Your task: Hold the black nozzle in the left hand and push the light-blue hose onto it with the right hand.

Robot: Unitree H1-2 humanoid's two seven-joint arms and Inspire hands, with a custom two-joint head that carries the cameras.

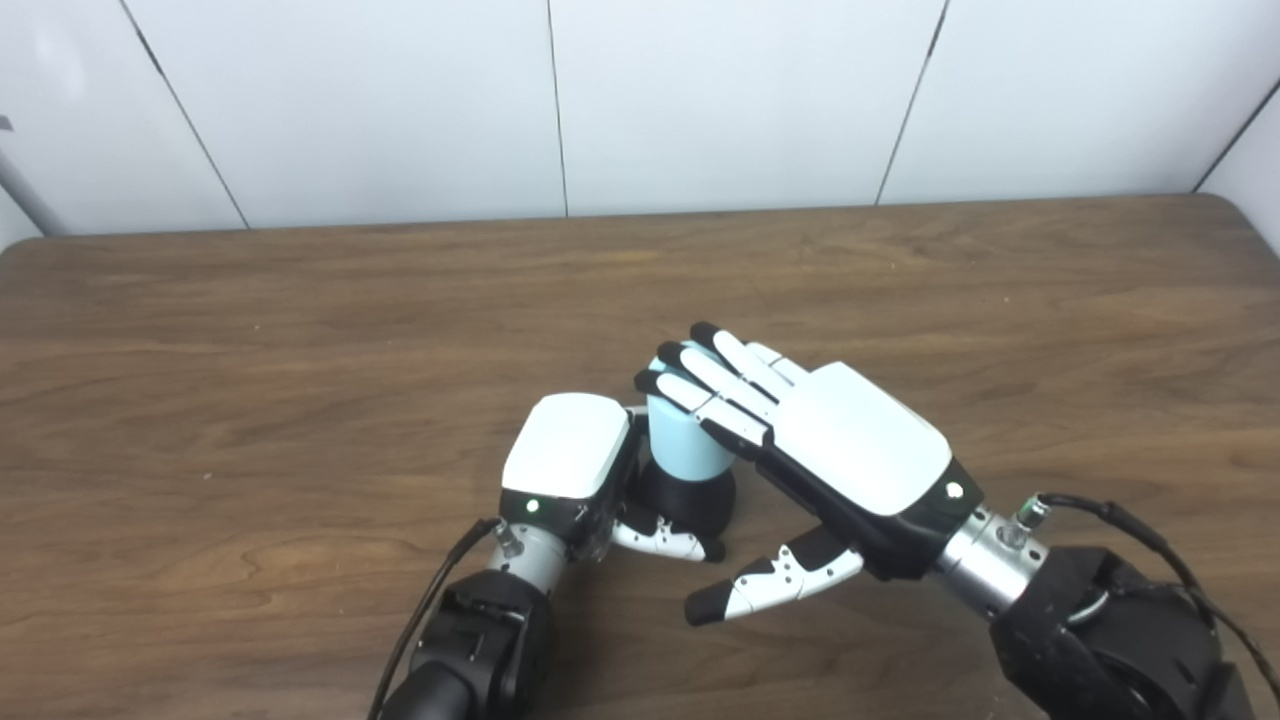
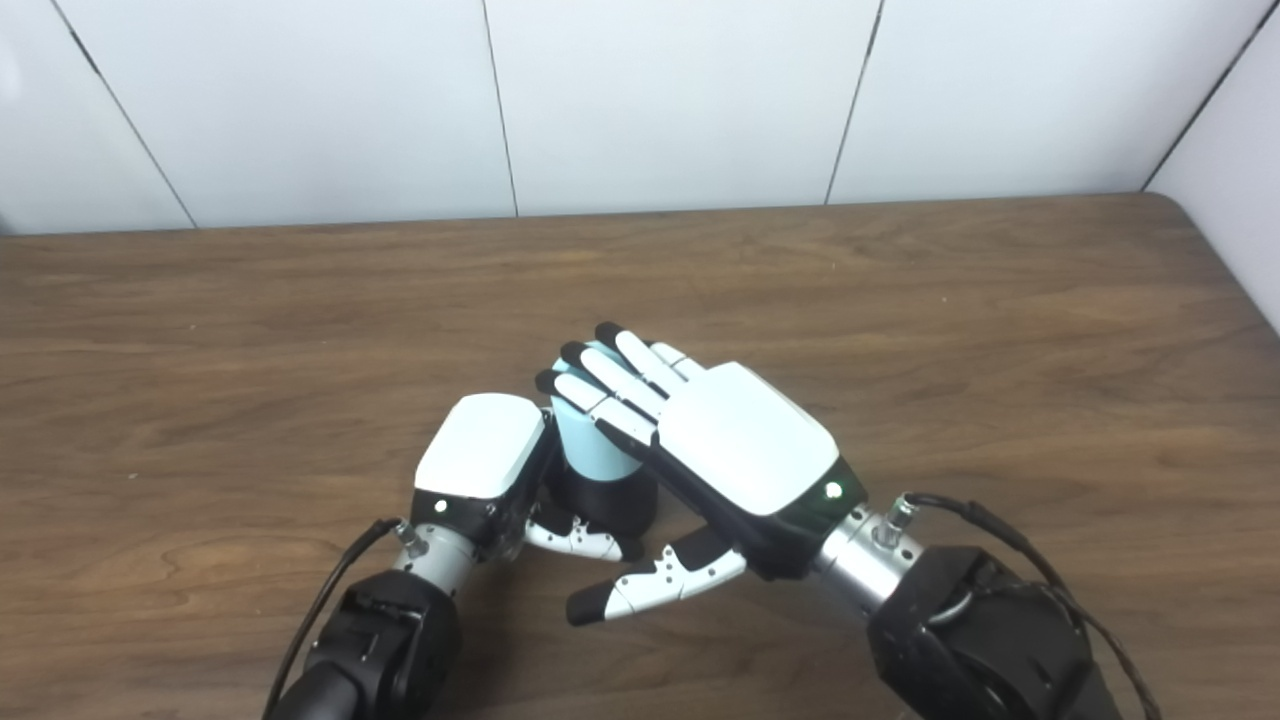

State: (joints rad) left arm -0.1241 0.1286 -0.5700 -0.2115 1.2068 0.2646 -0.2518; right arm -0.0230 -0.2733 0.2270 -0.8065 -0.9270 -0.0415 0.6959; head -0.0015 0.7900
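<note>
**Operator:** My left hand grips the black nozzle, standing just left of it near the table's near-middle. The light-blue hose sits upright on top. My right hand lies flat across the hose's top, fingers straight, clasping nothing.

**Observer:** How will you press?

**Operator:** Straight down, I'd say, palm centred, left hand bracing. How deep the hose is seated, I can't tell; the left fingers are mostly hidden.

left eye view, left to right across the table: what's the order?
Left robot hand → light-blue hose seated on the black nozzle → right robot hand, fingers flat over the hose top.
</note>
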